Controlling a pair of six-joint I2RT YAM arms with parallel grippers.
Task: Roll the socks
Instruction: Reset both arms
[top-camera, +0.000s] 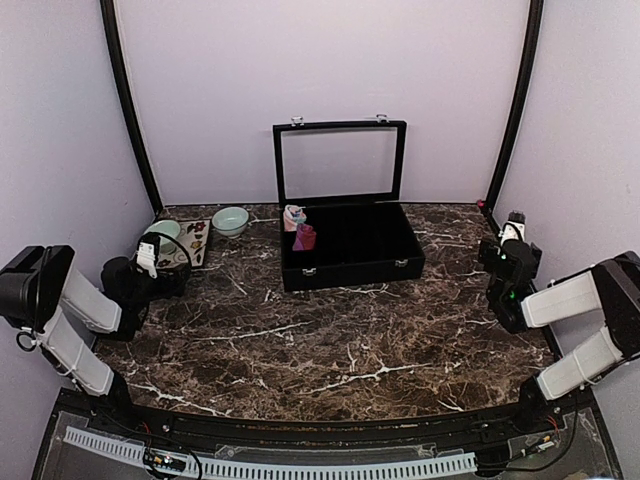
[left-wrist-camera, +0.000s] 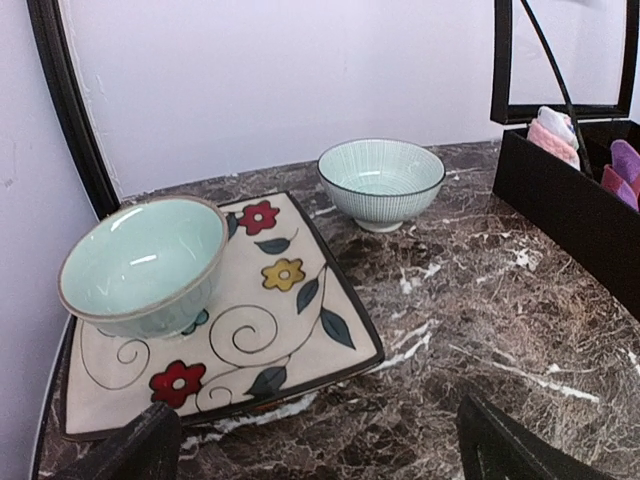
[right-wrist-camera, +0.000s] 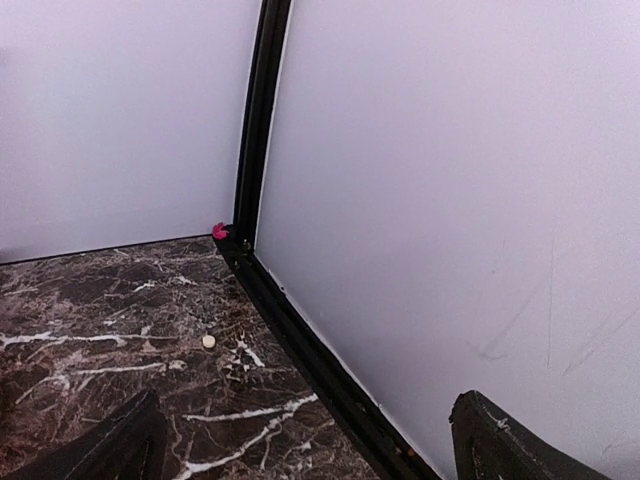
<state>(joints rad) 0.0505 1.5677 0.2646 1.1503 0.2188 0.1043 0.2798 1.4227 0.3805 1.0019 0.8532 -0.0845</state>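
Smooth, faintly shiny marble-look table; glossy glazed ceramic pale-green bowl, ribbed bowl and flowered plate; soft cloth socks; matt black case.

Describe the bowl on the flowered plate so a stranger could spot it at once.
Start at the open black box at the back of the marble table, look left to the square flowered plate. The bowl sits on it, smooth pale mint, unlike the ribbed bowl beside it on bare marble.

Soft, even light fills every view, with only faint shadows. Small white highlights sit on the nearer bowl. The black posts bow in the top view.
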